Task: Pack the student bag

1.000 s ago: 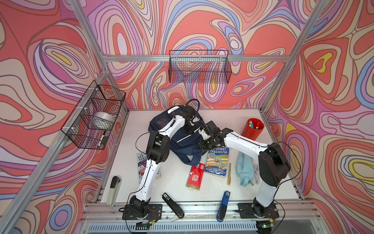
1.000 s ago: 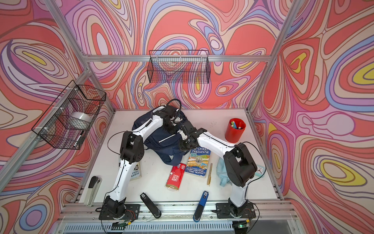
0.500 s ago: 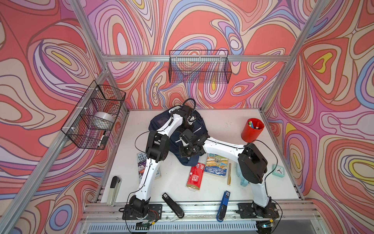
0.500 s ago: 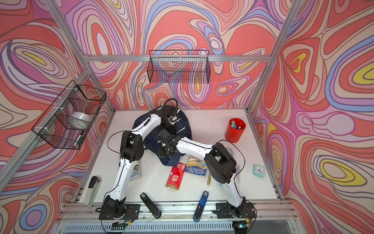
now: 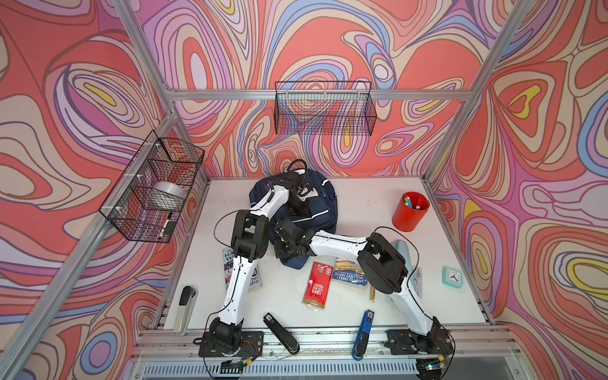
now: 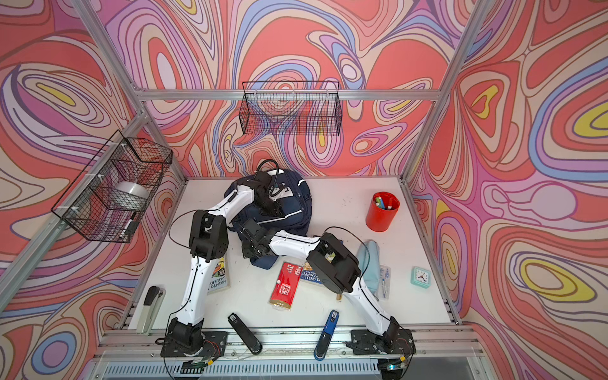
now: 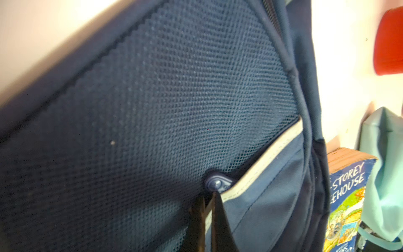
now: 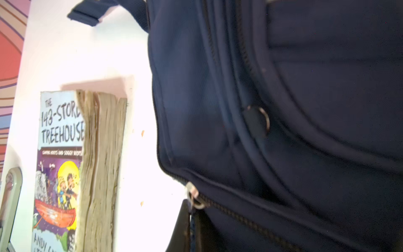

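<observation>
We see the student bag [image 5: 324,205] lying toward the back of the table [image 5: 362,210]. Our left pincer [image 7: 207,204] is clamped on its white-trimmed pocket edge [image 7: 261,161]. Our right pincer [image 8: 191,217] grips the pull tab of a zipper slider [image 8: 194,195].

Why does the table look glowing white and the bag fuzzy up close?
Left wrist view: the student bag is very close, its edge blurred; the table glares white. Right wrist view: same glare, soft fabric. Both top views: sharp, evenly lit.
</observation>
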You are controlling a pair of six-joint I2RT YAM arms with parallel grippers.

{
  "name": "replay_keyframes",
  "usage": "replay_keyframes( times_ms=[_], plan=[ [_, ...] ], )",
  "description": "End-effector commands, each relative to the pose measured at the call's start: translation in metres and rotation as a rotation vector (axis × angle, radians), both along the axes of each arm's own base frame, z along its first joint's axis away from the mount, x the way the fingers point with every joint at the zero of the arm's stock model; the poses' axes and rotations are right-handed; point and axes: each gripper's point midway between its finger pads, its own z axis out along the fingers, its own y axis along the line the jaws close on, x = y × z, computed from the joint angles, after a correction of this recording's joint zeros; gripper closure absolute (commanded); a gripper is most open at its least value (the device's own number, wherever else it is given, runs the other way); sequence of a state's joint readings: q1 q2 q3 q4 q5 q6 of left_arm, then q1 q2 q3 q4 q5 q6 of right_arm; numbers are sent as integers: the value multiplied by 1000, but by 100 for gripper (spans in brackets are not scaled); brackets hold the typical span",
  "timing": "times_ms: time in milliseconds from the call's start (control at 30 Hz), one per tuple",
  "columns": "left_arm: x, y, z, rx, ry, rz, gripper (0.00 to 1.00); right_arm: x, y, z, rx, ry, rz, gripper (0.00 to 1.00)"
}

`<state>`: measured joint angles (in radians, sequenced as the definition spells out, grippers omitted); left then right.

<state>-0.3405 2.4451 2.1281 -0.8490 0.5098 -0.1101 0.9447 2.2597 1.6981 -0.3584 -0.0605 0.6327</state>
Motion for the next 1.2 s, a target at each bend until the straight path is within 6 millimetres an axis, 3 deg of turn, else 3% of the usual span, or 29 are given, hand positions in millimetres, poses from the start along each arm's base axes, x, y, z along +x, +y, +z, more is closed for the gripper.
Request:
replay_keyframes(
  times_ms=[0, 67, 133, 233, 333, 433, 500, 567, 700, 800, 900, 1167],
  plan=[
    [-9, 18, -11, 40, 33, 72, 95, -21, -7, 21, 34, -15, 40, 100],
    [-9, 25, 19, 53, -29, 68, 85, -26, -21, 33, 75, -27, 14, 100],
    [-16, 32, 34, 98, -54, 51, 79, -29, -36, 39, 84, -33, -7, 100],
    [-36, 31, 38, 117, -37, 0, 67, -36, -49, 42, 73, -51, 38, 100],
    [-55, 21, 37, 113, -21, -27, 63, -31, -75, 34, -10, -54, 34, 100],
    [-55, 42, 40, 32, 25, 196, 65, -32, -70, 29, 72, -9, 63, 100],
    [-44, 60, 58, -102, 17, 331, 66, -33, -67, 26, 69, 6, 69, 100],
    [-34, 80, 88, -175, -43, 407, 66, -35, -64, 21, 100, 43, 58, 92],
    [-43, 93, 122, -154, -118, 414, 65, -40, -56, 23, 143, 72, 82, 87],
    [-56, 94, 121, -174, -117, 418, 66, -41, -52, 34, 172, 70, 91, 83],
    [-67, 104, 111, -77, -134, 406, 67, -37, -59, 38, 161, 53, 60, 93],
    [-83, 103, 94, -17, -140, 367, 77, -35, -53, 31, 158, 73, 76, 100]
  ],
)
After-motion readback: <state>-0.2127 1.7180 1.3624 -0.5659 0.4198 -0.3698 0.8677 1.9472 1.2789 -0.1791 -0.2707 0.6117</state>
